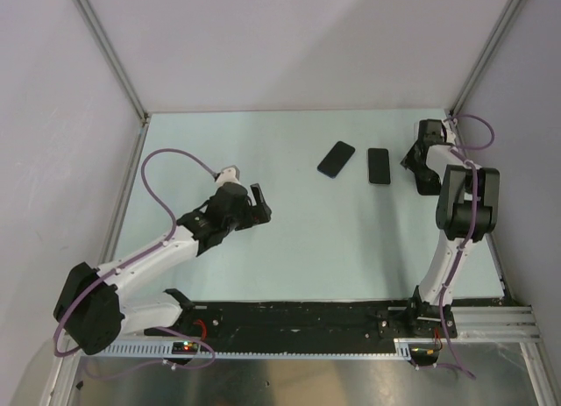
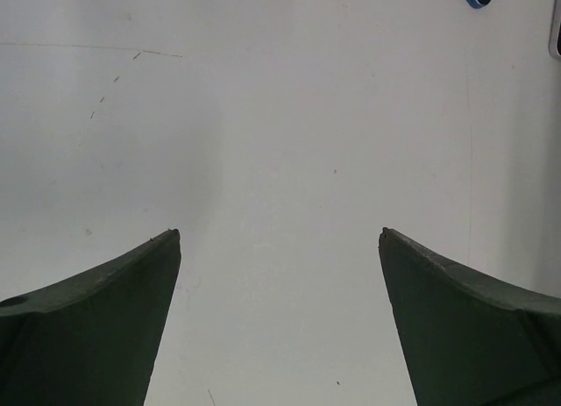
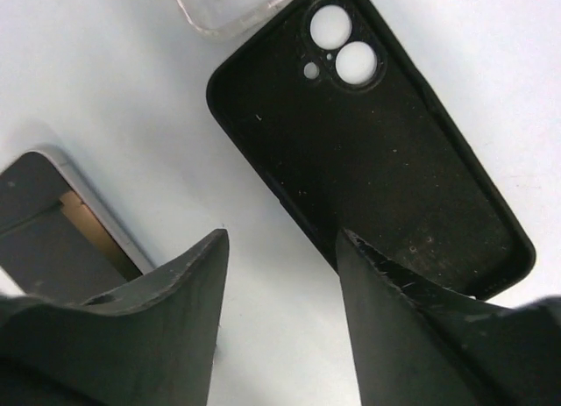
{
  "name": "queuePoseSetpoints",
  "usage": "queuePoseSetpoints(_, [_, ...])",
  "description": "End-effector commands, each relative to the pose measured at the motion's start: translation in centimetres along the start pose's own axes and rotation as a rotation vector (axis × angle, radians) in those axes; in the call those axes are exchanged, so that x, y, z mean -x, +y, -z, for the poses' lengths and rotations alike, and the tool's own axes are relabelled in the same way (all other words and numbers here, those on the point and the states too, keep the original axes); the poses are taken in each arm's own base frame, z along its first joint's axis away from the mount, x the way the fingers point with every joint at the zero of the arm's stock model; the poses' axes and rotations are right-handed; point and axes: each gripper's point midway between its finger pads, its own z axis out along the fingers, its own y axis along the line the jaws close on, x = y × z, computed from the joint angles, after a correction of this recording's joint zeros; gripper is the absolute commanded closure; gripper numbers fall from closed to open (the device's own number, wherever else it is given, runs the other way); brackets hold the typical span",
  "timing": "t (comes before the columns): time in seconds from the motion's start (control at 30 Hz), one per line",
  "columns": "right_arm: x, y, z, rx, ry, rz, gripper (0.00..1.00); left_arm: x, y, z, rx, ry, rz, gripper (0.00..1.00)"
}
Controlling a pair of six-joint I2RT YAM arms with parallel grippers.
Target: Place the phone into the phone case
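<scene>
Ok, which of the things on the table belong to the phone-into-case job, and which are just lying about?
Job in hand:
- phone, light-edged, screen up
- clear phone case, only partly in the right wrist view

Lying about:
- black phone case, empty, inside facing up, beside the other two

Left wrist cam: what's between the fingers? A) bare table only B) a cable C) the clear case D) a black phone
A: the left fingers stand wide apart, and only bare table shows between them.
</scene>
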Motion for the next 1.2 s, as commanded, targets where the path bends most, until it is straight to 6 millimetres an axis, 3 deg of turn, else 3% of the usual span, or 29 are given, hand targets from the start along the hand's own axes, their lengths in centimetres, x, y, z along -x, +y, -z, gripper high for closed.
queuePoseSetpoints(0.0, [-0.3,-0.5,-0.5,-0.058,0.064,0.022,0.46,2.0,-1.9,0.6,-0.057,-0.037,0.014,0.02])
queuePoseSetpoints(0.2, [-1.0,-0.8,-0.6,-0.064,0.113,0.026,0.52,2.4,-1.8,1.1,-0.066,-0.052,0.019,0.02])
queuePoseSetpoints(0.37, [-2.3,-1.1,-0.7,-0.066,0.173,0.036,0.68,2.6,-1.9,1.0,-0.074,-0.046,0.026,0.02])
queuePoseSetpoints(0.6, [-3.4,-2.0,0.1,-0.065,0.188,0.025,0.76,1.9,-2.0,1.0,-0.09,-0.019,0.04,0.02])
queuePoseSetpoints(0.77, [-4.3,-2.3,0.8,-0.058,0.212,0.027,0.95,1.5,-1.9,1.0,-0.091,-0.005,0.06,0.02])
queuePoseSetpoints(1.0, [-3.5,-1.6,5.3,0.001,0.156,0.024,1.0,1.7,-1.8,1.3,-0.097,-0.011,0.078,0.02])
queuePoseSetpoints(1.17, [-3.3,0.6,11.1,0.081,0.08,0.069,1.0,2.2,-2.0,1.9,-0.116,-0.025,0.105,0.02])
